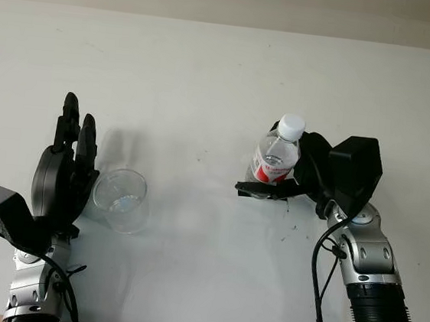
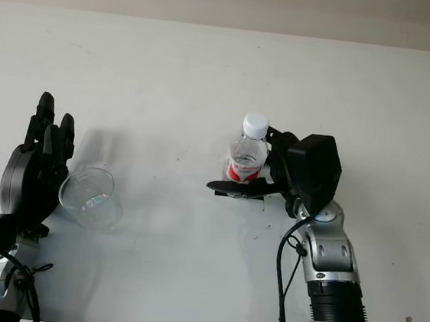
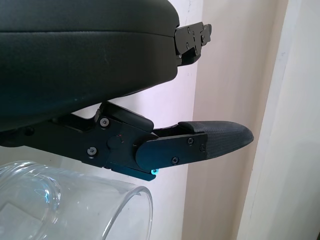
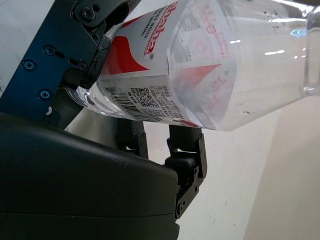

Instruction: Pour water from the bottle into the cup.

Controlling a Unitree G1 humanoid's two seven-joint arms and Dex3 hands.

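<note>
Bottle (image 1: 276,161): upright on worktop (image 1: 208,83), cap on, well right of cup (image 1: 121,199); right hand (image 1: 305,178) fingers wrapped round it. Left hand (image 1: 64,172): beside cup, open, holding nothing. Pouring finished.

Lab-like: bare white table (image 1: 208,76)

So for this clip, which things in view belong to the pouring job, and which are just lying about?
Part of the job:
- bottle, white cap on, upright, gripped by the right hand
- cup, clear, standing on the table beside the open left hand

Just lying about:
- nothing besides the white table itself
</note>
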